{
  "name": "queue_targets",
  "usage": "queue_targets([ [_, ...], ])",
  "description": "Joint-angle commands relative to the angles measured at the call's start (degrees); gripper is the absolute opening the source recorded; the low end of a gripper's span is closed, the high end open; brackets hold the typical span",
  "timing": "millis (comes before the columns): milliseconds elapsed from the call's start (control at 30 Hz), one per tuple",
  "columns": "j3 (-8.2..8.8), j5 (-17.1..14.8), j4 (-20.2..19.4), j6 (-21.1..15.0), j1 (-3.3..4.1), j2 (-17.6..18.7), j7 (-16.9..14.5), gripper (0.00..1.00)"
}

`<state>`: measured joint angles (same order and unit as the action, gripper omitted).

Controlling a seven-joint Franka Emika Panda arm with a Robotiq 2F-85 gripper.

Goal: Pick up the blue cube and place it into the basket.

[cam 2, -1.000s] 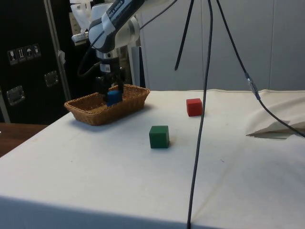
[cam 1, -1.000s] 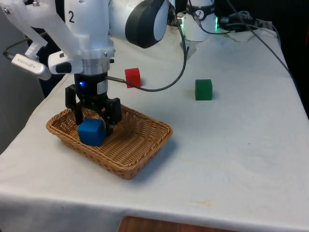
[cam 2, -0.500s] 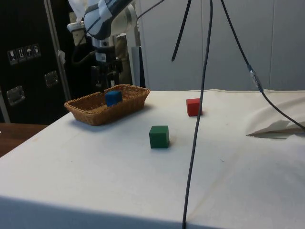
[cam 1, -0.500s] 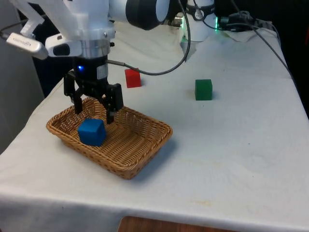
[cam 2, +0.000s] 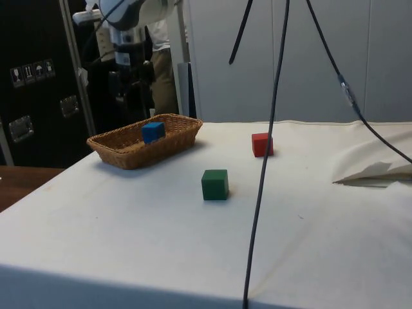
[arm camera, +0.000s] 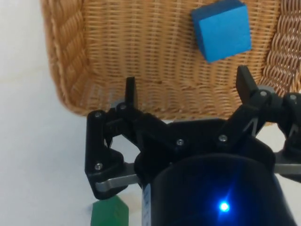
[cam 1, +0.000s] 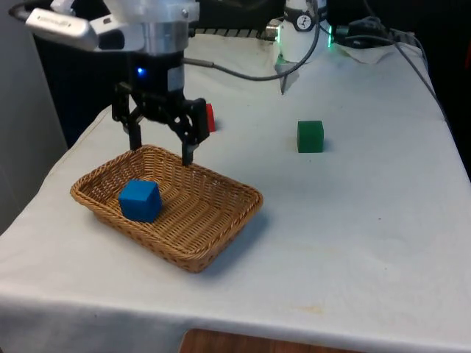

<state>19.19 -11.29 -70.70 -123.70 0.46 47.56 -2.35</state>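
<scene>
While the arm hangs straight down from above, its gripper [cam 1: 160, 141] points at the table over the far rim of the basket [cam 1: 213, 243]; the blue cube [cam 1: 140, 200] sits flat on the wicker floor toward the front view's left end, turned slightly askew to the basket's walls, with no long axis to speak of; both fingers are spread wide, holding nothing, well clear above the cube; a green cube [cam 1: 310, 136] stands well apart on the cloth.
</scene>
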Motion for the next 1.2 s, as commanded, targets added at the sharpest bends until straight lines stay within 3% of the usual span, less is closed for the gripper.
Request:
queue_targets([
  [0,0.23,0.3,-0.7,0.1,0.63,-0.8,0.5,1.0],
  [67,0.23,0.9,-0.7,1.3,1.15,-1.8,1.1,1.0],
  [100,0.0,0.6,-0.1,1.2,0.69,-1.0,0.7,1.0],
  [133,0.23,1.0,-0.7,1.7,1.32,-2.1,1.2,1.0],
  [333,0.23,2.1,-0.7,4.1,2.46,-4.5,2.1,1.0],
  [367,0.0,1.8,-0.1,4.2,1.95,-3.8,1.7,1.0],
  [433,0.17,2.7,-0.7,5.4,2.92,-5.6,2.6,1.0],
  [633,0.11,4.0,-0.6,7.9,4.01,-7.5,3.1,1.0],
  [667,0.06,4.3,-0.6,8.4,4.13,-7.8,3.2,1.0],
  [700,-0.23,4.0,-0.1,8.2,3.67,-7.3,2.9,1.0],
  [767,-0.23,5.2,-0.6,9.7,4.41,-8.9,3.4,1.0],
  [967,-0.63,6.7,-0.7,12.8,5.04,-11.3,3.3,1.0],
  [1033,-0.74,6.5,-0.1,13.1,4.7,-10.7,3.2,1.0],
  [1067,-0.63,6.9,-0.8,13.2,5.16,-11.6,3.3,1.0],
  [1167,-0.86,7.7,-1.1,14.7,5.5,-13.0,3.3,1.0],
])
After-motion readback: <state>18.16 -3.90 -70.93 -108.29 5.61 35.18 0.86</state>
